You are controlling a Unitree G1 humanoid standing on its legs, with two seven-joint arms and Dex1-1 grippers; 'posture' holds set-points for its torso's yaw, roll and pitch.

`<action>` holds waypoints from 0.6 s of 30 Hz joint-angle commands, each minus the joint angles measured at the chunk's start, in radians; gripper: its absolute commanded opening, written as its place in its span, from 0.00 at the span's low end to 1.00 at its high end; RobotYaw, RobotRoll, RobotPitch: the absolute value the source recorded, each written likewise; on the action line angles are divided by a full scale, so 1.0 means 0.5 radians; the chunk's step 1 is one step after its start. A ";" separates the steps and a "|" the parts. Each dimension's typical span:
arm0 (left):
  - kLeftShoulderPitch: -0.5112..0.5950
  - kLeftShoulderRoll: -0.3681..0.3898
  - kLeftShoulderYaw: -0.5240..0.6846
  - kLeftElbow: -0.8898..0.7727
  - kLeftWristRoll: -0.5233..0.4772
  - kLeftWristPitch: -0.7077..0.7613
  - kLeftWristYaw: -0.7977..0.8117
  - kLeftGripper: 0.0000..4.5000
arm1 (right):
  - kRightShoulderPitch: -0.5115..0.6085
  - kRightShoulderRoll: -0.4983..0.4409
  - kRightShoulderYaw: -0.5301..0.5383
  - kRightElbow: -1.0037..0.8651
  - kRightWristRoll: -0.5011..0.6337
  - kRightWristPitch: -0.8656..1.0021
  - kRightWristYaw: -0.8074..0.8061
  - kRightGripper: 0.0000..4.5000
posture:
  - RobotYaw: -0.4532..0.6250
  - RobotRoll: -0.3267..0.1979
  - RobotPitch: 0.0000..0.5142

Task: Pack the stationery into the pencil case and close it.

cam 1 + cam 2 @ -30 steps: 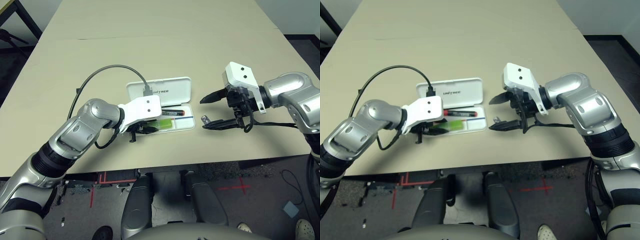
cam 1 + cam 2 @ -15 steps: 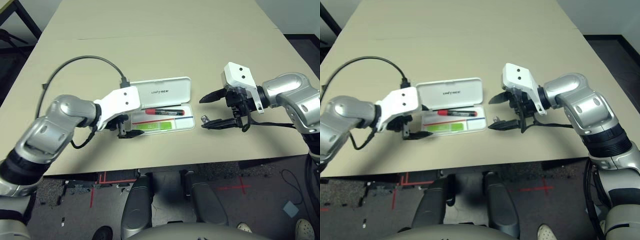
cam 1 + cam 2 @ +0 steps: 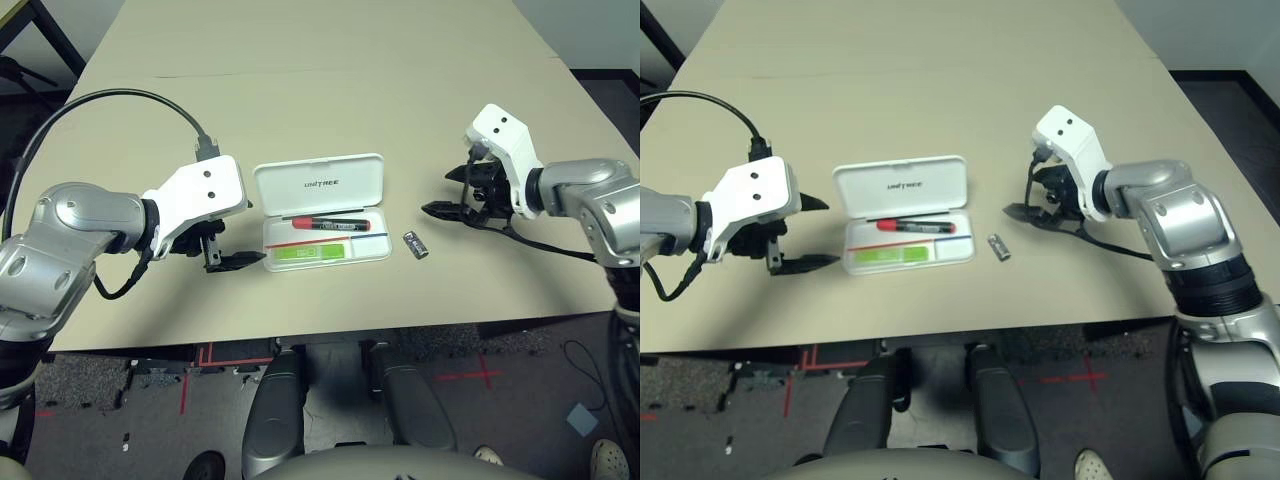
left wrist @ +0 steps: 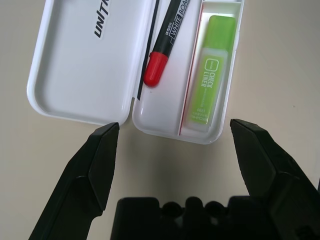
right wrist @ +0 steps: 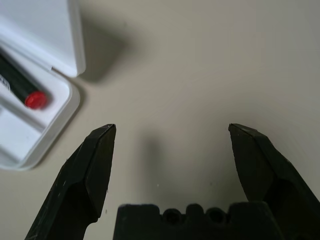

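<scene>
The white pencil case (image 3: 375,246) lies open at the table's middle, its lid (image 3: 320,183) flat behind the tray. In the tray lie the red marker (image 3: 325,222) and, nearer me, the green stick (image 3: 310,253). The tiny dark-grey piece (image 3: 416,244) rests on the table just right of the case. My left gripper (image 3: 818,232) hovers open just left of the case, holding nothing. In its wrist view the marker's red cap (image 4: 155,69) and the green stick (image 4: 211,70) show beyond the fingers. My right gripper (image 3: 440,195) hangs open and holds nothing, right of the grey piece and slightly farther back.
A black cable (image 3: 110,100) loops from my left wrist over the table's left part. The tan table (image 3: 330,90) stretches far back, with a seam across it. Its front edge runs close below the case.
My left gripper drew back leftward out of the case, leaving the green stick in the tray. My right gripper moved right, away from the grey piece.
</scene>
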 commanded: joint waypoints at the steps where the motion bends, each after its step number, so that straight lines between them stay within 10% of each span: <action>1: -0.004 -0.017 -0.049 -0.027 -0.011 -0.013 0.015 0.99 | -0.007 0.110 -0.135 -0.200 -0.001 0.313 -0.227 1.00 | 0.43 0.62 0.45; 18: -0.074 -0.104 -0.178 0.021 0.020 -0.051 0.052 0.99 | 0.112 0.432 -0.153 -0.778 0.161 0.703 -0.674 1.00 | 0.40 0.62 0.49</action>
